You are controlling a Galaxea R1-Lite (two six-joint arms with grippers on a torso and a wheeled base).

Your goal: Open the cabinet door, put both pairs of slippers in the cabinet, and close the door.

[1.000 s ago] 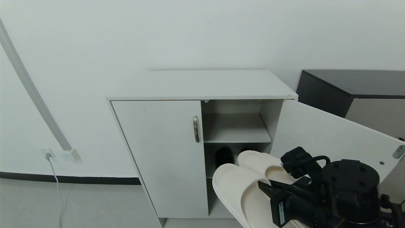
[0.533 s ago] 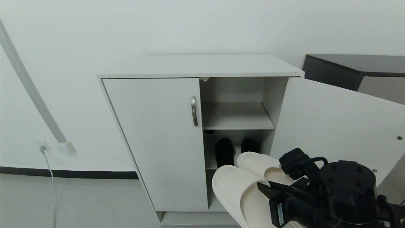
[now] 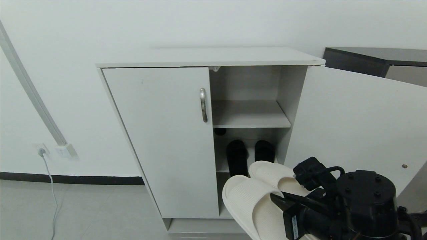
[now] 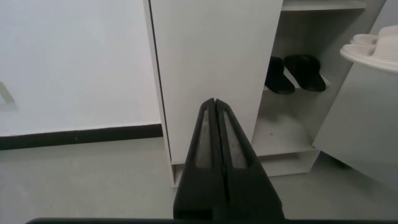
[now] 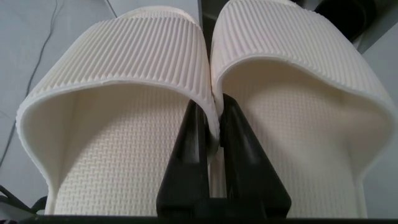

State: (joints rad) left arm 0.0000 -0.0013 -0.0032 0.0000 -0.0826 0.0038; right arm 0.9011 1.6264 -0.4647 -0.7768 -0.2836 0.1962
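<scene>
Lower right, head view: the white slippers (image 3: 248, 196) are passing behind the right gripper (image 3: 278, 199) and off the bottom edge. The open door (image 3: 360, 123) is running off the right edge. A dark item (image 3: 220, 131) under the shelf (image 3: 248, 115) is showing too small to identify.

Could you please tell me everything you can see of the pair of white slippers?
The white slippers are a cream pair, seemingly soft foam, with ribbed bands over the toes and patterned footbeds. They lie side by side, touching, toes toward the cabinet. The right tool is shut on the adjoining edges of both bands, holding the pair in the air before the open right half, near the shelf with the black slippers.
</scene>
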